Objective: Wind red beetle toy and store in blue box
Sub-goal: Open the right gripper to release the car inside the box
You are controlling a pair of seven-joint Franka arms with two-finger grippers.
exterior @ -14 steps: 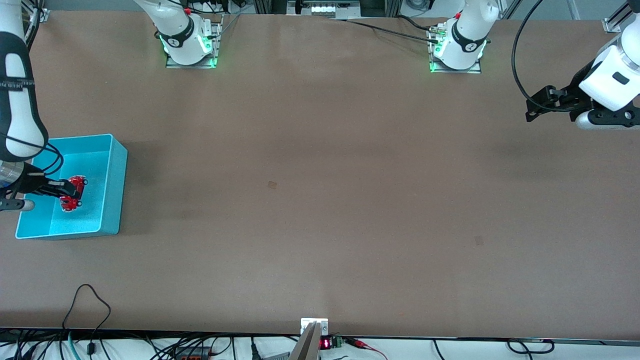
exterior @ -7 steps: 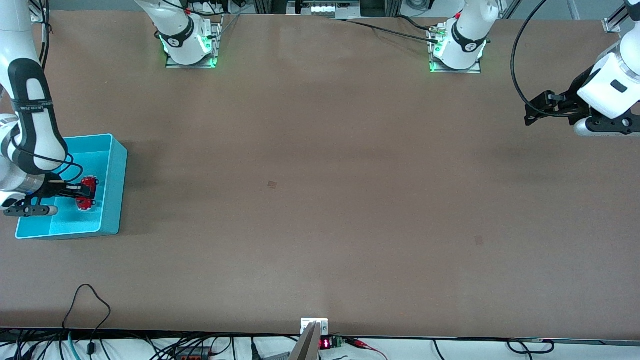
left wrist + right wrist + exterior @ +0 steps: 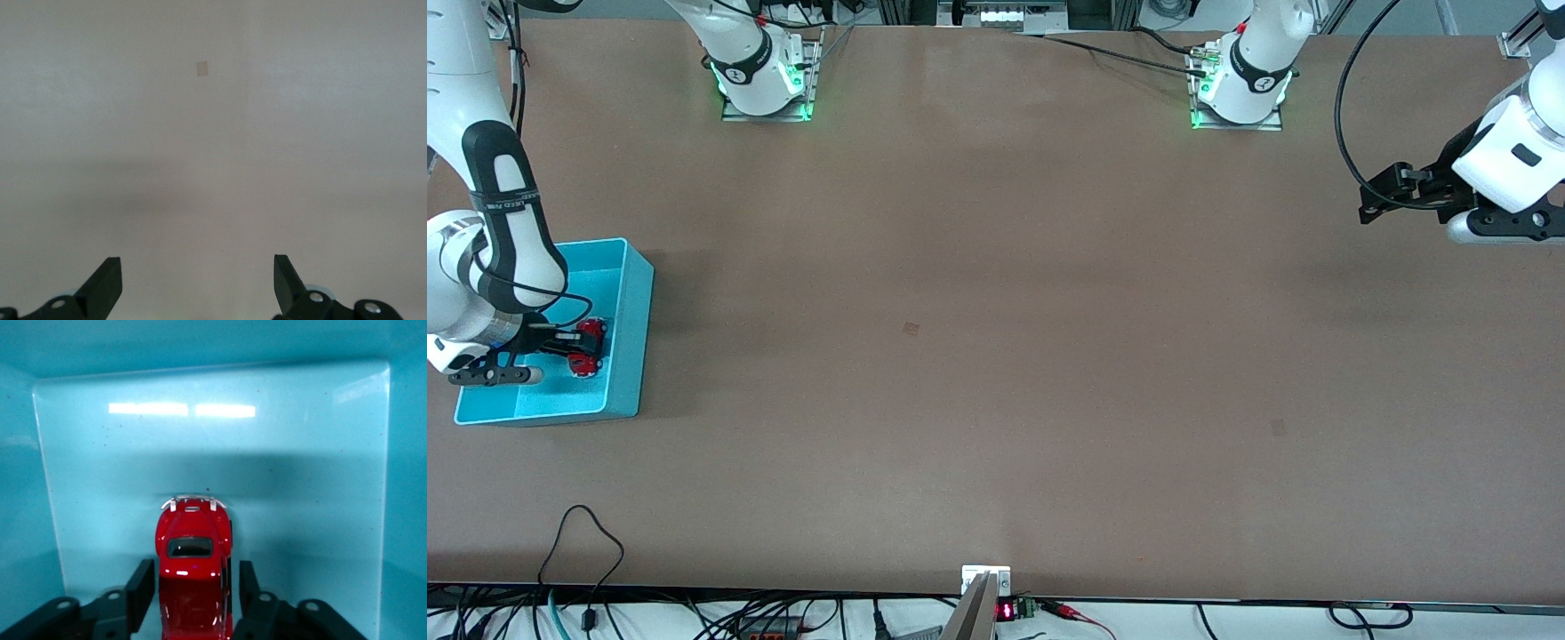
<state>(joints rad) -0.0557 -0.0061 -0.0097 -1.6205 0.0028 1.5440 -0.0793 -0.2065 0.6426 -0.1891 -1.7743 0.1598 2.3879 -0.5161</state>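
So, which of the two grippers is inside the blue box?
The right gripper: it is in the blue box, fingers beside the red beetle toy. The left gripper waits over bare table.

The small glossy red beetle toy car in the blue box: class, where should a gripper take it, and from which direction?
Grip the red beetle toy car across its flat sides from above, as the right gripper straddles it inside the light cyan-blue plastic box; the rounded roof offers no hold.

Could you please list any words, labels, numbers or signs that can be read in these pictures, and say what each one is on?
None can be read.
Right arm: lettering on its black band, too small to read.
Display at the table edge nearest the front camera: red lit digits, too blurred to read.
Red beetle toy, blue box, right gripper, left gripper: no text.
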